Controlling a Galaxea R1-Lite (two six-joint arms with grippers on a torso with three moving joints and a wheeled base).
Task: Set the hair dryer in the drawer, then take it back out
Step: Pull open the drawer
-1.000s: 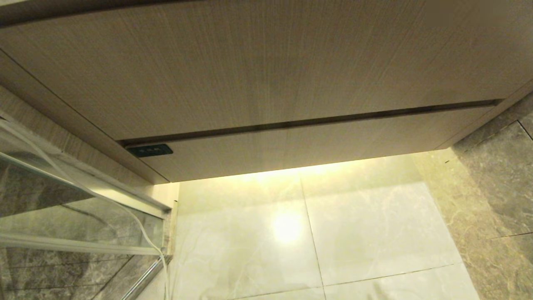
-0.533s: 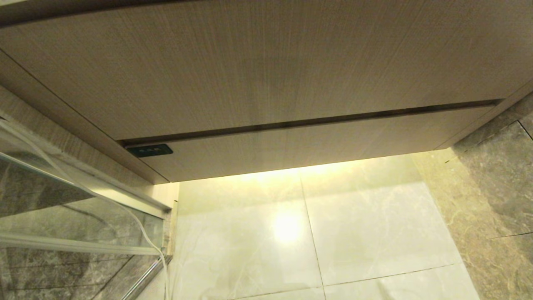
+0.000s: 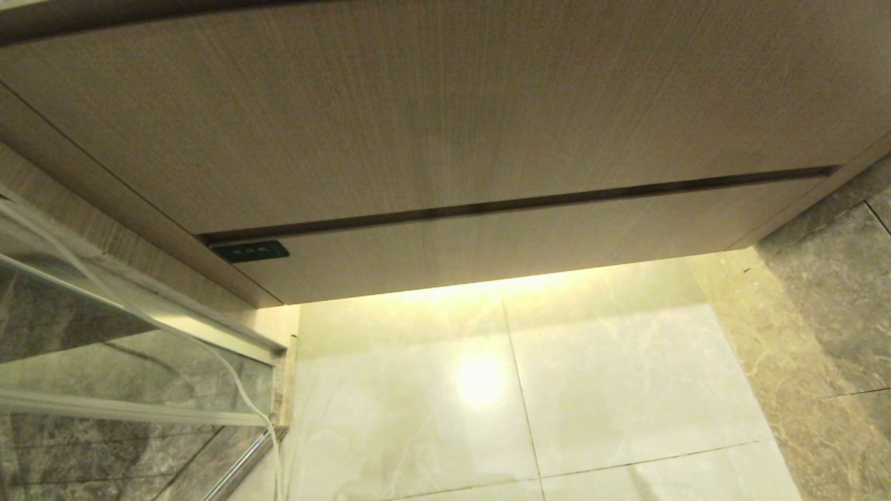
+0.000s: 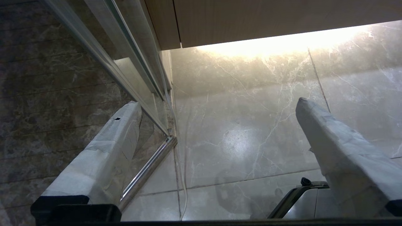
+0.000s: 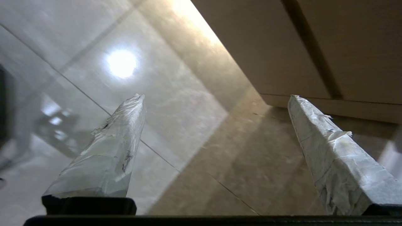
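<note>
- Head view same as a second ago: drawer (image 3: 522, 236) shut flat under the taller panel (image 3: 445, 118), small dark label (image 3: 250, 251) at its left end, no arm in sight.
- No hair dryer in any view. Maybe inside the shut drawer, maybe somewhere out of sight; cannot tell which.
- Right gripper (image 5: 216, 96): fingers spread wide, holding nothing, only shiny floor (image 3: 557, 390) and wood behind the gap. Close to the drawer's right end.
- Left gripper (image 4: 218, 102): spread wide too, also holding nothing, hanging low beside the glass door (image 4: 94, 47).
- As a guess: with the drawer shut and both grippers bare, a job of opening that drawer next, most likely for the right gripper, already near the wood.
- Only in the wrist views: the two grippers and their wide-open fingers. None of that in the head view.
- Only in the head view: the whole drawer front, from the label across to the far end.
- Only in the left wrist view: the glass door's metal rail, close up.
</note>
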